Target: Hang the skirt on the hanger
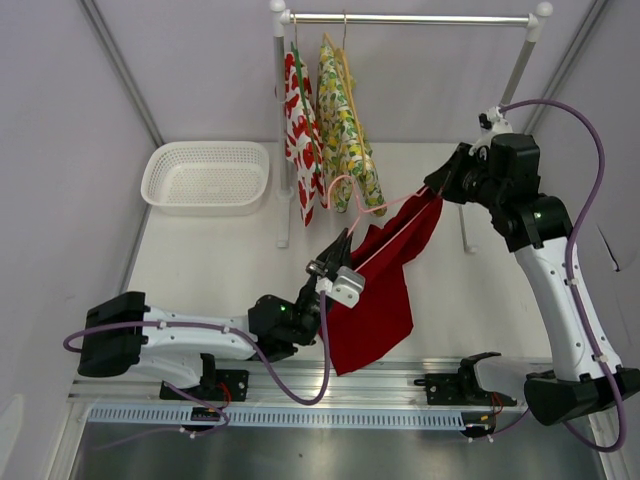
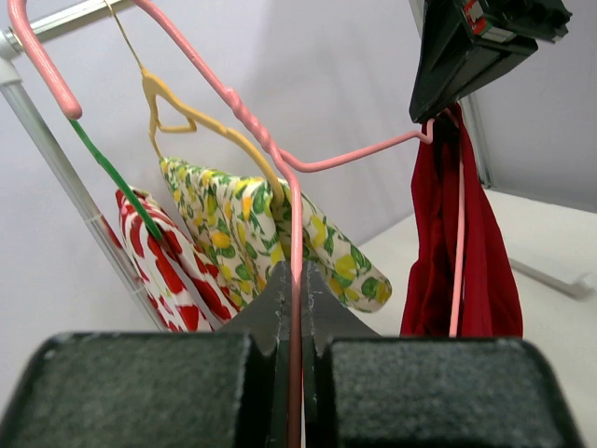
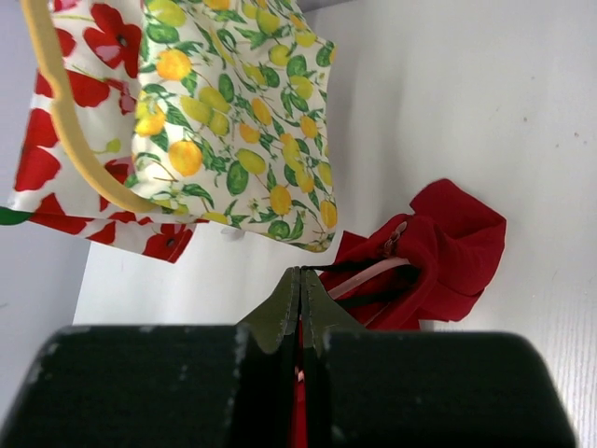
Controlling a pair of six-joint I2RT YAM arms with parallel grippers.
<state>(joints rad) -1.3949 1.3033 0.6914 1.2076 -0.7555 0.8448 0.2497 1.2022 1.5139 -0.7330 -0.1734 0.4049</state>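
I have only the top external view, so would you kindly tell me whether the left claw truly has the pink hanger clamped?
Observer: Yes. In the left wrist view the left claw is shut on the hanger, with its pink wire running straight up out of the closed tips.
Operator: Thank you. What is the right claw holding, please?
Observer: The right wrist view shows the right claw shut as well, with red cloth of the skirt pinched in the seam between its tips.
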